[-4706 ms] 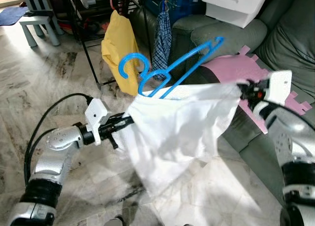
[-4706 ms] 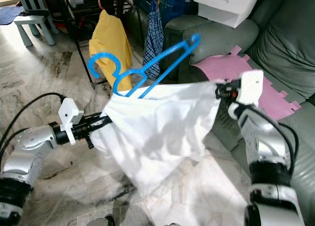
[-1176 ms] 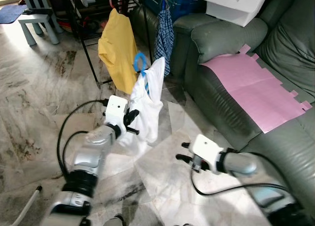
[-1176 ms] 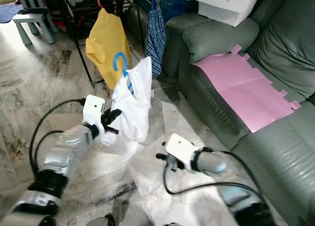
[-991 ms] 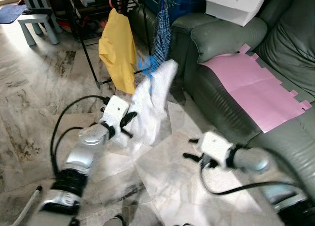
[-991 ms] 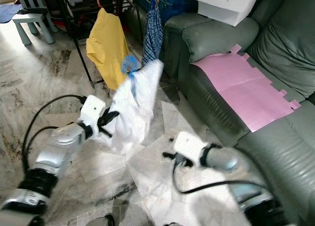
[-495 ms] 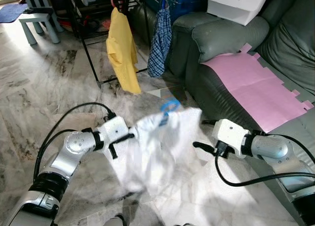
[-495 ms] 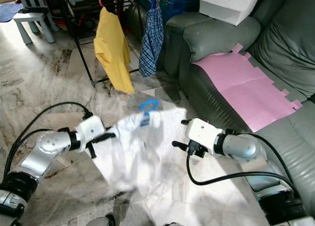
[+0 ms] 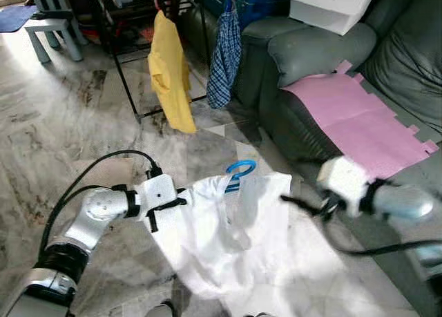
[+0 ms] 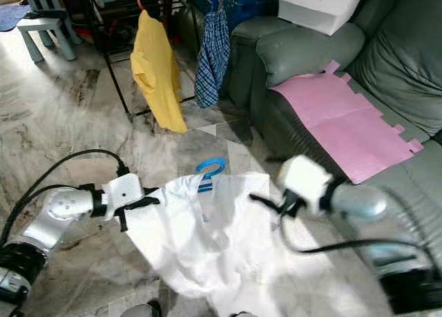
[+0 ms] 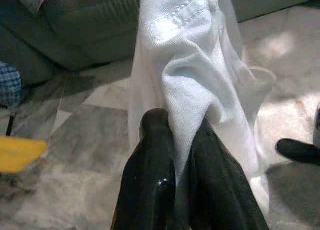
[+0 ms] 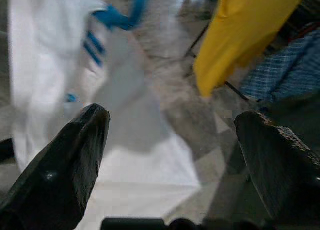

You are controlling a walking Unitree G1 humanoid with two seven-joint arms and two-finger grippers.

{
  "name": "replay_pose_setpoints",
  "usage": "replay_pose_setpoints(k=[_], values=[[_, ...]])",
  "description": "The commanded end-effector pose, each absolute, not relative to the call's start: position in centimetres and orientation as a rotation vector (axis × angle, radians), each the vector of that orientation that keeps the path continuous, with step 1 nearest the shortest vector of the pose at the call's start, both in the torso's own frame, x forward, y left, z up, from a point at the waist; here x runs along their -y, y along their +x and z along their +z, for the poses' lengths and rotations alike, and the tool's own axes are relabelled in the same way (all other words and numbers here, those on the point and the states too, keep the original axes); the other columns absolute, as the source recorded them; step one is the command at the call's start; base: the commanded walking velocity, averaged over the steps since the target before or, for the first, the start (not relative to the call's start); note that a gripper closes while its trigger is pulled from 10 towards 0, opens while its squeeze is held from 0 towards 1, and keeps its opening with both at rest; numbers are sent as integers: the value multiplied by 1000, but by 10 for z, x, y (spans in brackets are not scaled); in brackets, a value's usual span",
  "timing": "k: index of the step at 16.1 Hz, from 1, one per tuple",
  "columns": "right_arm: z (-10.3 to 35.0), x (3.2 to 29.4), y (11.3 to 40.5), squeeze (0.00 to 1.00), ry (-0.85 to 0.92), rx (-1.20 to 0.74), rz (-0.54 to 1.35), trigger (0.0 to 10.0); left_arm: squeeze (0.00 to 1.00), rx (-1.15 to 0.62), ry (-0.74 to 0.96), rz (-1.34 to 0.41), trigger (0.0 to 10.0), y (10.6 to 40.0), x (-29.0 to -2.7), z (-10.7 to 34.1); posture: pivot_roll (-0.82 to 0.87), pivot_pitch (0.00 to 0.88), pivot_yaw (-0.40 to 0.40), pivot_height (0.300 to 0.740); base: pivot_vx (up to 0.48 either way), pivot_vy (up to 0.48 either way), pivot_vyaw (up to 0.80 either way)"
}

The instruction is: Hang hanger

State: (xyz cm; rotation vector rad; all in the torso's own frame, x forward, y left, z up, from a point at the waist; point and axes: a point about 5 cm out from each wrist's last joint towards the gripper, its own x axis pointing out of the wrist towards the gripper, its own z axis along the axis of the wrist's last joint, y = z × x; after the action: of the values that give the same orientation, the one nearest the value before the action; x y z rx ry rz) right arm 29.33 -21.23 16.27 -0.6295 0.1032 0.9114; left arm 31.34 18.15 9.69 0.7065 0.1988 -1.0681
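Left claw [image 11: 180, 140] is clenched on soft white shirt [image 9: 228, 241]; curved blue plastic hanger [image 9: 240, 169] pokes out. Right claw [image 12: 170, 140] is spread wide, holding nothing.

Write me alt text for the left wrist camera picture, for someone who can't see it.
The left gripper has its two black fingers pinched shut on a bunched fold of the white shirt, which hangs over a pale marble floor. Behind it is the base of a grey-green sofa, with a yellow garment at the frame's edge.
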Motion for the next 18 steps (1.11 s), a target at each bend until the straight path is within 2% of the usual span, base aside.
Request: replay_pose_setpoints(k=[1,4,5,6,11,13,18], values=[[166,220,293,1000,-629,-110,909,10000,0,-104,717,-1090,0,316,-178,111,-92,157,-22,740,0,0,0],[158,223,287,1000,-610,-184,992,10000,0,-5,689,-1157,0,313,-164,123,-89,158,-24,740,0,0,0],[156,222,287,604,-591,-198,1010,10000,0,22,677,-1177,0,312,-159,127,-88,158,-24,740,0,0,0],[153,220,285,0,-576,-209,1039,10000,0,60,661,-1193,0,311,-154,132,-87,157,-25,740,0,0,0],[159,215,288,0,-667,-168,1083,10000,0,93,649,-1265,0,304,-147,132,-82,156,-20,740,0,0,0],[167,210,289,0,-638,-144,1097,10000,0,55,638,-1268,0,303,-148,125,-82,155,-18,740,0,0,0],[165,223,289,0,-660,-194,1083,10000,0,52,633,-1272,0,302,-150,124,-81,152,-21,740,0,0,0]])
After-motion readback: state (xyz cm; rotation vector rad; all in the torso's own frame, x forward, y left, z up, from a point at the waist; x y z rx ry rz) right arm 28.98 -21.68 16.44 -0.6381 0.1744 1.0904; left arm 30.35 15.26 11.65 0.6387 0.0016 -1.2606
